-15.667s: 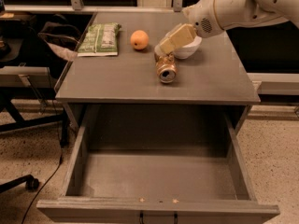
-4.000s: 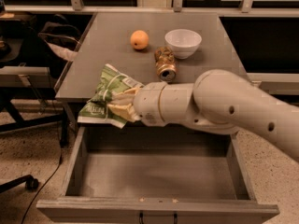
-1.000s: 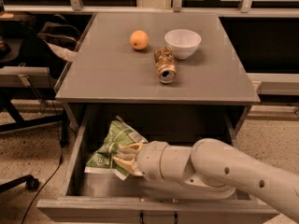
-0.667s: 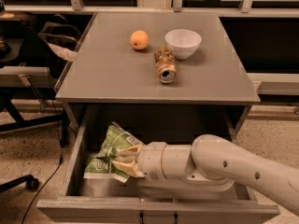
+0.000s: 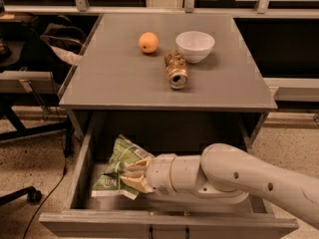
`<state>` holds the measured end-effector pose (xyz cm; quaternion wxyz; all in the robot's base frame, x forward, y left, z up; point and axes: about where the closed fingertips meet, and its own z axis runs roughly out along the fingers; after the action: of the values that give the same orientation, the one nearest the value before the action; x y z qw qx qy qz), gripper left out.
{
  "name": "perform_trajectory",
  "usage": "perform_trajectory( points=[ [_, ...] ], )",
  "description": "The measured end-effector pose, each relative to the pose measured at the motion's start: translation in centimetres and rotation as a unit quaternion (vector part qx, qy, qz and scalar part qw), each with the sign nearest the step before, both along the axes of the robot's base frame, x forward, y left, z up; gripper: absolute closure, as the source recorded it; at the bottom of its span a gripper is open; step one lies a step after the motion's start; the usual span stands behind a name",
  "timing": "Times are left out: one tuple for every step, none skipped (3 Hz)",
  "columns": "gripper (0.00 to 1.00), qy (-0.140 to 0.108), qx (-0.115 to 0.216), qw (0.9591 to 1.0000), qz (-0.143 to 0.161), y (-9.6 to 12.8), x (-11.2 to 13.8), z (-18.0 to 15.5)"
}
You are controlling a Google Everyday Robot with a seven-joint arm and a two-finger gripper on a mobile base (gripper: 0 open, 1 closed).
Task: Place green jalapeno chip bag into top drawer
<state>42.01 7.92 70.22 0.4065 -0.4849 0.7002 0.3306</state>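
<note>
The end effector [image 5: 133, 175] sits low inside the open drawer [image 5: 81, 171], clenched on the right edge of the chip bag [image 5: 117, 164]. The bag spreads out to its left, close to the drawer's left wall, with the front panel just below. To its right the arm fills the drawer. Above and behind, the worktop [image 5: 119, 83] carries an orange [image 5: 148, 42], a bowl [image 5: 195, 45] and a can [image 5: 176, 69]

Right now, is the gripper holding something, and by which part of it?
Yes. The gripper, low inside the open drawer, holds the green chip bag by its right edge, with the fingers closed on it.
</note>
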Motion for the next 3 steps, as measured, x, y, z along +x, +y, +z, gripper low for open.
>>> perform_trajectory(
  points=[
    [1.00, -0.008, -0.035, 0.9989, -0.029, -0.2, 0.4, -0.3],
    [1.00, -0.012, -0.068, 0.9950, -0.073, -0.7, 1.4, -1.3],
    [1.00, -0.012, -0.069, 0.9948, -0.074, -0.7, 1.4, -1.4]
  ],
)
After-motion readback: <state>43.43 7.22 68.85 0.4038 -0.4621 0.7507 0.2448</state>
